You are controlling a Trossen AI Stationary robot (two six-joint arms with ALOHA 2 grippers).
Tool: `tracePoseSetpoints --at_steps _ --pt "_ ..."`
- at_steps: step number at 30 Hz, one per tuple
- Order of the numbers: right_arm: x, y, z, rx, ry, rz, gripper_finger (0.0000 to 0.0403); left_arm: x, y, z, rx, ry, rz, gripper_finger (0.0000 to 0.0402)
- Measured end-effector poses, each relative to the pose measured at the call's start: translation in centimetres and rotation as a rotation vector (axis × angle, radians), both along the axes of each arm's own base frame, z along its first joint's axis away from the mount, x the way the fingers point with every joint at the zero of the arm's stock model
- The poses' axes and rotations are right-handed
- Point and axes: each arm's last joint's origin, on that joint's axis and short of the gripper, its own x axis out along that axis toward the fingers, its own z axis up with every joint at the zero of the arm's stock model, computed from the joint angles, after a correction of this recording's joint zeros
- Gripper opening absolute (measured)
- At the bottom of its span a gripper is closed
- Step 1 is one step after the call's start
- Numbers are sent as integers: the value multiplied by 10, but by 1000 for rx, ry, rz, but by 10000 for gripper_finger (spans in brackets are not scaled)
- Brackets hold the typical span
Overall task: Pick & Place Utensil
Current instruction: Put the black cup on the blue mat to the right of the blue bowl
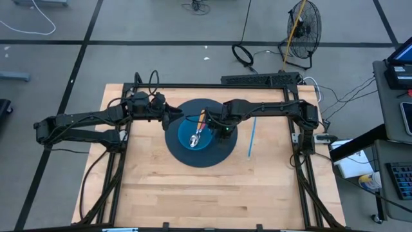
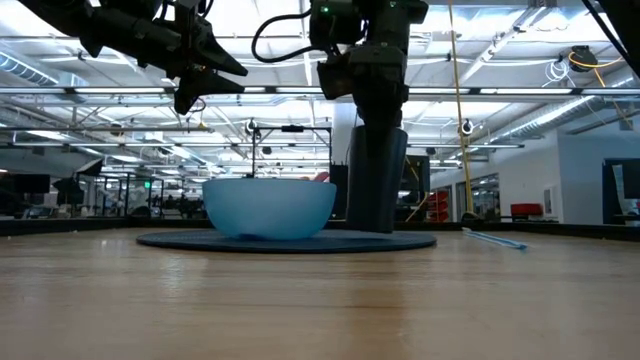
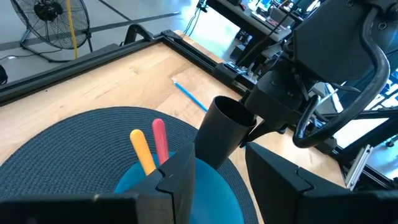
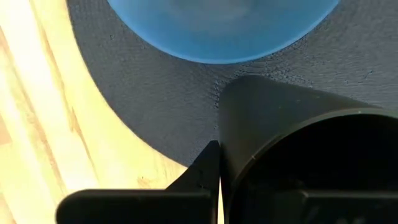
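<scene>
On the round dark mat (image 1: pixel 212 158) at the middle of the worktop (image 1: pixel 193 193) sits a blue bowl (image 2: pixel 268 208), with a tall dark cup (image 2: pixel 377 180) just beside it; the right tool (image 1: pixel 224 129) is closed around that cup, whose rim and wall fill the right wrist view, one finger (image 4: pixel 205 171) pressed against its side. Inside the bowl lie the utensils, an orange-handled one (image 3: pixel 143 152) and a red-handled one (image 3: pixel 160 140), leaning on the rim; the high view also shows something silvery (image 1: pixel 194 140) in the bowl, perhaps a spoon head. A thin blue straw (image 1: pixel 252 136) lies on the bare wood, apart from the mat. The left tool (image 3: pixel 214 165) hangs above the bowl's near side with its fingers partly open, holding nothing.

My judgement: the step in hand is steadying the cup while the left arm readies to pick a utensil; the picking is not yet done. The next move calls for lowering the left tool over one handle, closing on it cleanly without catching its neighbour, then carrying it to the cup's mouth; the handles lie close together, so nudging both is the risk.
</scene>
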Motion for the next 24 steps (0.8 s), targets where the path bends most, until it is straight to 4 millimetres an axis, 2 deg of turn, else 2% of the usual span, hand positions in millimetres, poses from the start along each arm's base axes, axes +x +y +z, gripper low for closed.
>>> tracePoseSetpoints --at_steps 4,14,24 --pt "0 1 0 40 -5 9 9 0 0 0 0 0 0 147" --pt "0 0 0 41 -1 2 57 0 0 0 0 0 -1 147" --pt "-1 -2 0 -29 12 -9 61 0 0 0 0 1 -1 147"
